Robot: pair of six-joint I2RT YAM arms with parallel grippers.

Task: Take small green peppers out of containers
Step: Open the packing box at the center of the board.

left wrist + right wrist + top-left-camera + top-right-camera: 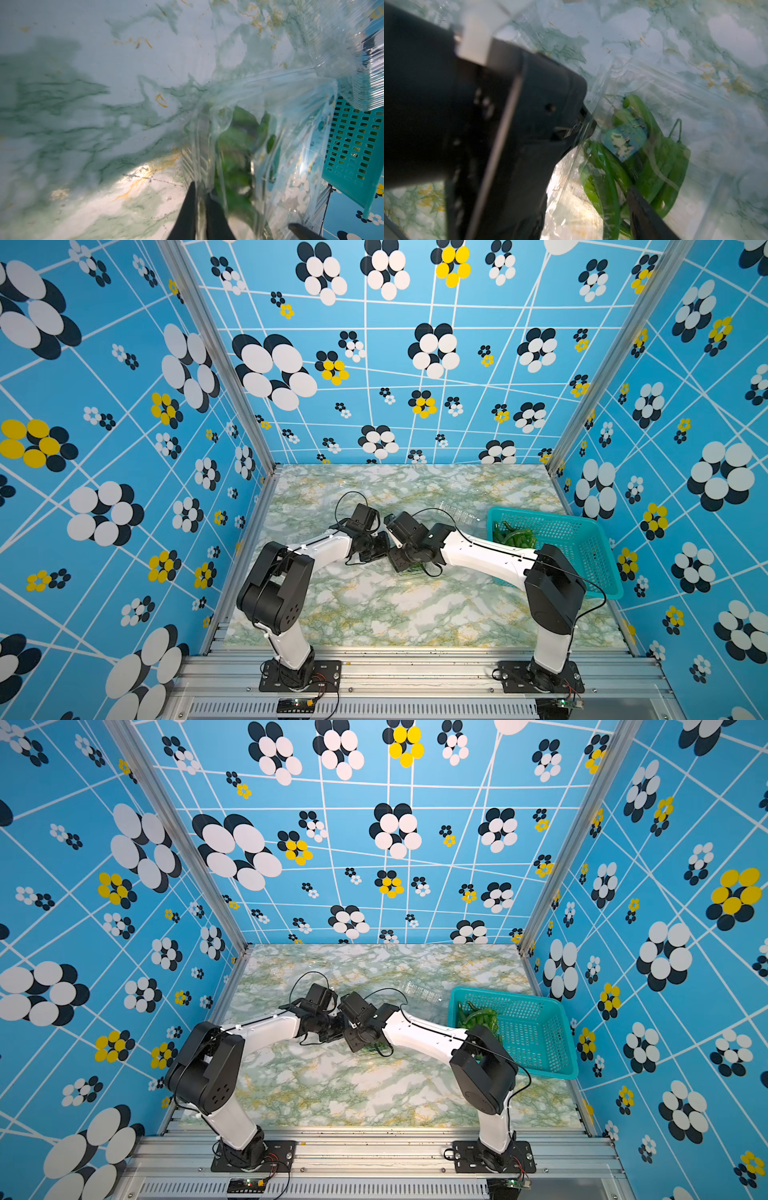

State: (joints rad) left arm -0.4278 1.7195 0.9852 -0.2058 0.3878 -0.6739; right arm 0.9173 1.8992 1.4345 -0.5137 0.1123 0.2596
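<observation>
A clear container (654, 79) lies open mid-table, seen under both grippers in both top views (411, 569). A bunch of small green peppers (660, 172) fills it, also blurred in the left wrist view (232, 145). My left gripper (200, 187) is shut on the container's thin ribbed wall. The right gripper (404, 561) reaches over the container from the other side. One of its fingers (643, 212) shows above the peppers. Its other finger is hidden behind the left gripper's black body (488, 124), so its grip does not show.
A teal perforated basket (582, 547) stands at the right, with more peppers (513, 536) in its far-left part. Another clear container (457, 512) lies just behind the grippers, beside the basket. The two wrists nearly touch mid-table.
</observation>
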